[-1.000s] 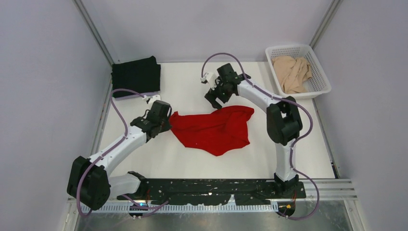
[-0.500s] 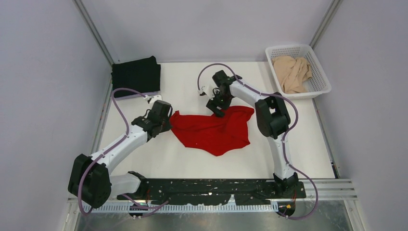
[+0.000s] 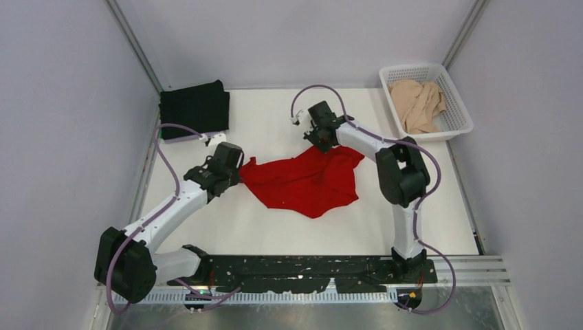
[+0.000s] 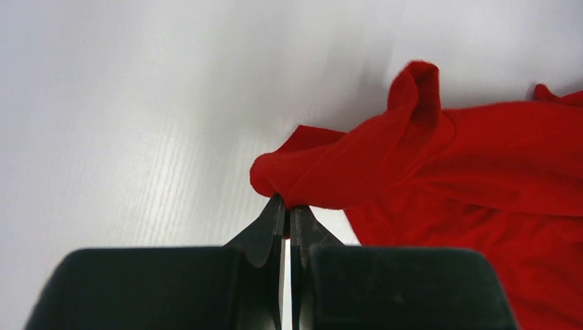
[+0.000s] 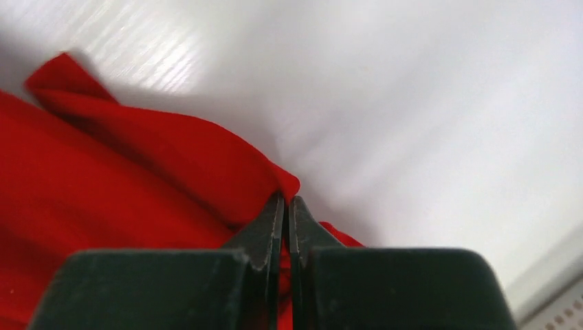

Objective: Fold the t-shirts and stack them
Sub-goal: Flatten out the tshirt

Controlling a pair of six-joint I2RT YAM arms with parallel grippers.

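Both grippers have their jaws pressed together on the red t-shirt. The left gripper pinches a rolled bunch of cloth at its tips. The right gripper pinches a folded edge, with almost no gap between the fingers. The shirt lies crumpled on the white table, between the two grippers.

I judge that the step is to spread the shirt flat before folding. To do it well, the two pinched points should move apart evenly, a little raised, until the cloth is smooth, and then come down together. Such a thin pinch may slip if one side pulls harder.

The cloth is soft, matte and limp, and it makes deep folds. Beyond the left gripper lies a black t-shirt, folded to a neat rectangle. Off to the right of the right gripper, a beige t-shirt sits bunched in a white lattice basket.
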